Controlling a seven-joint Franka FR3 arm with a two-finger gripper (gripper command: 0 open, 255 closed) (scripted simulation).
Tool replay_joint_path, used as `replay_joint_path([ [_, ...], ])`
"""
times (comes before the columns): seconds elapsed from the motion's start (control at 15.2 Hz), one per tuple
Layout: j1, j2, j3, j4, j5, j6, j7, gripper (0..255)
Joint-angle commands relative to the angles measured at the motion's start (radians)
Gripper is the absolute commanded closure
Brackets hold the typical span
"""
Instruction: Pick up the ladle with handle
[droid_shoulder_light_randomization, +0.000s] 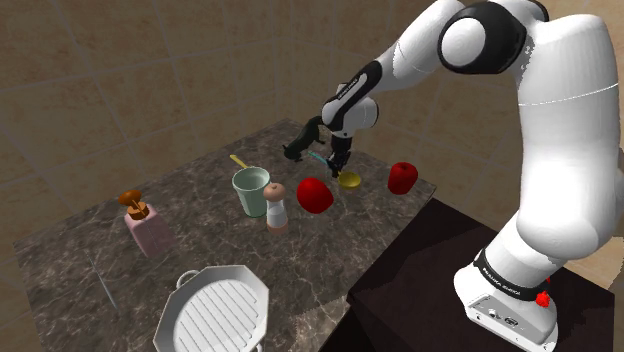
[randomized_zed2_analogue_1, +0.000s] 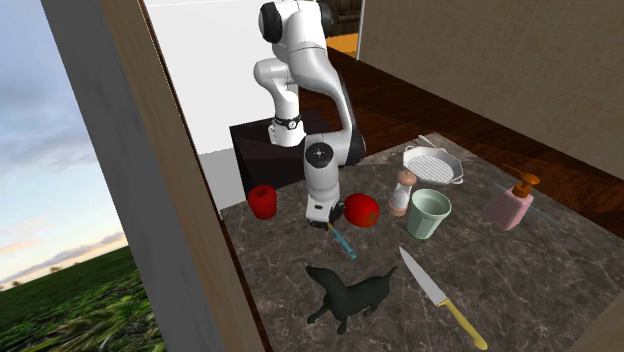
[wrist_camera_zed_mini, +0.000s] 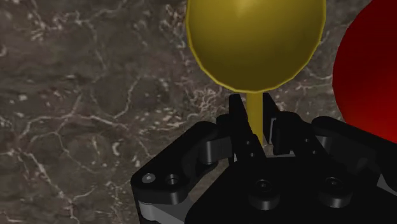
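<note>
Down low toward the near side of the desk (droid_shoulder_light_randomization: 310, 250) with the gripper (wrist_camera_zed_mini: 253, 108): black fingers (wrist_camera_zed_mini: 238, 127) drawn narrow and pinched on the thin yellow neck of the ladle (wrist_camera_zed_mini: 254, 38). Taken there, probably, as the slimmest part to fit between the pads, right behind the heavy bowl and so less prone to tipping on a lift. Seems to rest on the marble, not visibly raised, with the yellow bowl just ahead of the fingertips and the teal handle running back under the wrist toward the far side.

Hemmed in closely: a red apple (droid_shoulder_light_randomization: 403, 178) to the shoulder view's right of the bowl, a red fruit (droid_shoulder_light_randomization: 315, 195) just beside it on that view's left. Hence, likely, the straight-down reach; calls for a straight lift to miss both.

Farther out, a brown-topped pepper mill (droid_shoulder_light_randomization: 276, 207) and a pale green cup (droid_shoulder_light_randomization: 251, 192) side by side, then a black dog figurine (randomized_zed2_analogue_1: 345, 292) and a yellow-handled knife (randomized_zed2_analogue_1: 437, 293) past the handle's end. Farthest, a pink soap dispenser (droid_shoulder_light_randomization: 143, 225) and a white grill pan (droid_shoulder_light_randomization: 215, 312), well apart from the work.
</note>
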Motion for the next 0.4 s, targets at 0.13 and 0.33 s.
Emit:
replay_joint_path([
  [0.13,0.003,-0.042,-0.006,-0.005,-0.009,-0.036,0.009,255],
  [0.33,0.004,-0.054,-0.007,-0.007,-0.011,-0.047,0.012,255],
])
